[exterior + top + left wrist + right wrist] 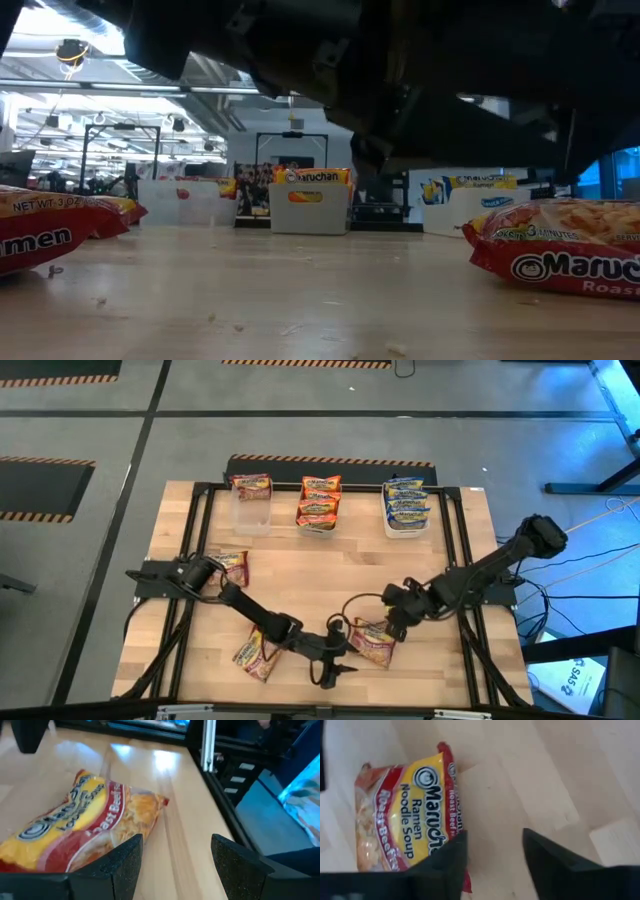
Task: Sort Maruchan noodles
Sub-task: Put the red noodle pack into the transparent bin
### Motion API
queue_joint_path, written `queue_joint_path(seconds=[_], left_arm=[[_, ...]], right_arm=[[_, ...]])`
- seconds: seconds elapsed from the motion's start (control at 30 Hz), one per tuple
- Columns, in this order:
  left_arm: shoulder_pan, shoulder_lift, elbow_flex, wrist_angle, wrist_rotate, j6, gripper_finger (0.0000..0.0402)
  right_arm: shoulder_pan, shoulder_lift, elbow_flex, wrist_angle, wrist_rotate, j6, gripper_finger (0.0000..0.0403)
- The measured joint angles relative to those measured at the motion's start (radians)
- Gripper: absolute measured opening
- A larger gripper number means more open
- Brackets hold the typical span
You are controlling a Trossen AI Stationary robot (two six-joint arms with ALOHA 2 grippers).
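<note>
Overhead view, left to right. A red-and-yellow crinkly plastic noodle packet (232, 568) lies at the left edge of the pale wooden bench (300, 590); a second red-and-yellow packet (254, 654) lies lower left of centre. The left claw (336, 672), fingers spread and empty, sits at lower centre. Just right of it lies a third red-and-yellow packet marked "Roast Beef" (371, 641), flat, with yellow label band and pictured noodles (402, 815). The right claw (392, 622), fingers spread and empty, hovers at this packet's right edge. Along the top of the frame stand three clear plastic tubs: left with one red-and-yellow packet (251, 487), middle with orange packets (319, 499), right with blue-and-yellow packets (406, 501).
</note>
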Motion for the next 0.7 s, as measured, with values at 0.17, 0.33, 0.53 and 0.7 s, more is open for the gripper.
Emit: queue_joint_path(seconds=[0.17,0.33,0.53,0.7], left_arm=[[-0.003,0.0,0.0,-0.012,-0.004,0.0,0.0229],[-0.003,0.0,0.0,-0.015,-0.004,0.0,0.0229],[-0.004,0.0,0.0,-0.015,-0.012,0.003,0.0229],[-0.005,0.021,0.0,0.007,-0.072,0.034,0.0229]], right_arm=[[-0.11,0.0,-0.072,0.14,-0.154,-0.166,0.0227],[-0.213,0.0,-0.242,0.459,-0.324,-0.176,0.0232],[-0.259,0.0,-0.354,0.673,-0.51,-0.086,0.0232],[-0.262,0.0,-0.38,0.677,-0.452,-0.036,0.0232]])
